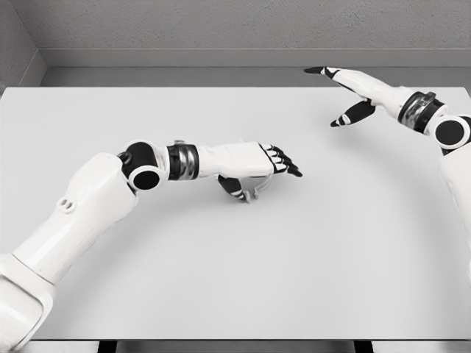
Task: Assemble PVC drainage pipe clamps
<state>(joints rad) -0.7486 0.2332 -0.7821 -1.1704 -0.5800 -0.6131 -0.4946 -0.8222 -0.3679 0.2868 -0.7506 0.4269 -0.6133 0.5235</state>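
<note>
A wide, pale grey table [346, 257] fills most of the view, its top plain and matte. Its near edge runs along the bottom, with dark legs [108, 346] just showing beneath at left and right. Beyond the far edge lies a strip of grey floor [184, 76]. A rough grey wall [221, 22] closes the far side; another wall [15, 51] stands at left. Light is soft and even.

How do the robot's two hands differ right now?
The left hand sits low over the middle of the table, palm down on a small pale part that is mostly hidden under it; the right hand is raised near the far right edge and holds nothing. The left hand's fingers are bunched together, while the right hand's are spread, one pointing left. Both are white with black fingertips.
</note>
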